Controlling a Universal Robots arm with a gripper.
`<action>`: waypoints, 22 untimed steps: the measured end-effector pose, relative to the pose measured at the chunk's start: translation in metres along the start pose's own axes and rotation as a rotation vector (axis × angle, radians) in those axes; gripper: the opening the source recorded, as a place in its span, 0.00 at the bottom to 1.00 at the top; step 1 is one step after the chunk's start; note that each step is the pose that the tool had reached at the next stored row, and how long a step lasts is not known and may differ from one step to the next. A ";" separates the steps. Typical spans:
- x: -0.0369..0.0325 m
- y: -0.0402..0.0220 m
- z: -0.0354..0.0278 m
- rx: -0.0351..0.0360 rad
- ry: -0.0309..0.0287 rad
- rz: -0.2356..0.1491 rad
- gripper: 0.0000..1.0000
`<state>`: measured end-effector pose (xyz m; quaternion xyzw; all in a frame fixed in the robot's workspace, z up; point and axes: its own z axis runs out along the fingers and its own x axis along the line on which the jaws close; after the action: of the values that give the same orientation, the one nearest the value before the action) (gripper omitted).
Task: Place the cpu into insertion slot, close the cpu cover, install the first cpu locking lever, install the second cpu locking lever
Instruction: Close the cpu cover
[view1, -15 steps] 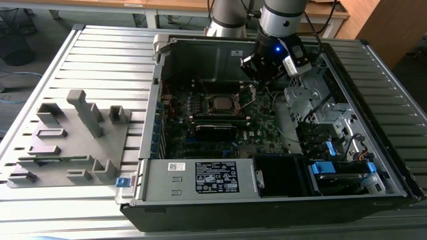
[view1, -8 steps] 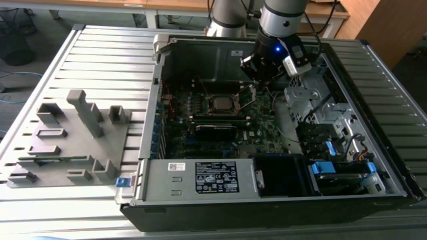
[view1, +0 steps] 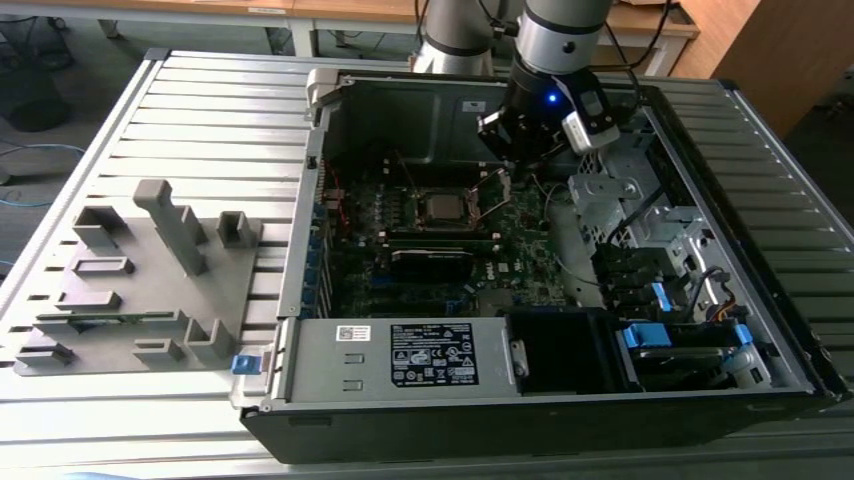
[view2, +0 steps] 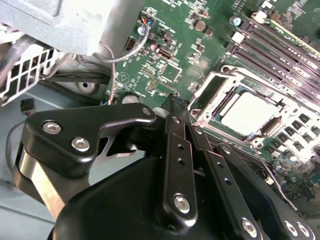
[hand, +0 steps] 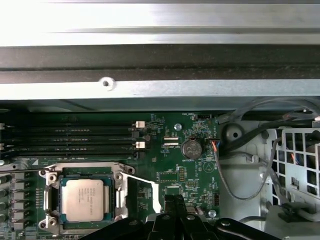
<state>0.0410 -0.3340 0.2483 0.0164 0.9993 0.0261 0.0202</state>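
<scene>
Hovering inside the open computer case (view1: 400, 110), the gripper (view1: 518, 162) stands over the circuit board (hand: 175, 175), near the case's far wall and on the exterior view's right of the socket (hand: 61, 215). In both wrist views its fingertips are clenched together with nothing between them.

Finding on the task's item: the chip (hand: 82, 200) lies flat in the socket, near the middle of the board. The cover (hand: 85, 172) appears to stand open on the exterior view's right of it, with the chip's grey top uncovered.

Step in hand, as judged: seating looks done, closing the cover comes next and lever work is pending. In the exterior view one thin lever seems to stand raised, at the left side of the socket, though it is too fine to confirm. That step calls for a fingertip to swing the open cover down into place without touching the chip.

Count:
- One gripper
- One chip
- One socket
- One cover
- One apparent lever
- One coin battery (hand: 190, 148)
- One grey fixture (view1: 134, 290), on the table (view1: 214, 100) well apart from the case
- Memory slots (hand: 75, 136): a bank, number uncertain
</scene>
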 end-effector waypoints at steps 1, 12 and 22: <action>0.0017 -0.0001 -0.0001 0.0001 0.0000 0.000 0.11; 0.0165 -0.0006 -0.0005 0.0000 0.0000 0.000 0.11; 0.0208 -0.0007 -0.0006 -0.0001 0.0000 0.000 0.11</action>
<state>0.0203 -0.3340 0.2481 0.0163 0.9993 0.0262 0.0202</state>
